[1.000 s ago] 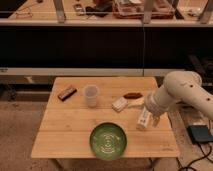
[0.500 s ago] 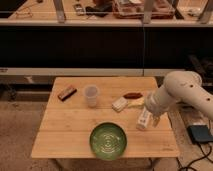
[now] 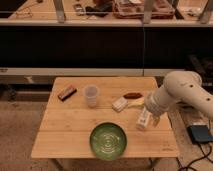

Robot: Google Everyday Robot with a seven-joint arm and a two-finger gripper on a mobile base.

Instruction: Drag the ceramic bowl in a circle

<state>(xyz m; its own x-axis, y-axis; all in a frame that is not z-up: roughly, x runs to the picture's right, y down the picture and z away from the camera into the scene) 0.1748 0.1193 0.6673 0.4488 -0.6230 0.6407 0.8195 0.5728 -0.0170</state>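
Ceramic bowl point(image 3: 108, 141): green, upright, centre front of wooden table point(image 3: 60, 131), near front edge.
Gripper point(image 3: 144, 121): over table's right side, right of bowl, apart from it; fingers spread, grasping nothing.
Plastic cup point(image 3: 91, 95): upright, behind bowl.
Brown bar point(image 3: 66, 92): back left.

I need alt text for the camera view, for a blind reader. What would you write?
A green bowl sits near the front edge of a wooden table; the robot's open gripper hangs to its right, apart from it. A clear cup and a few small items lie farther back.
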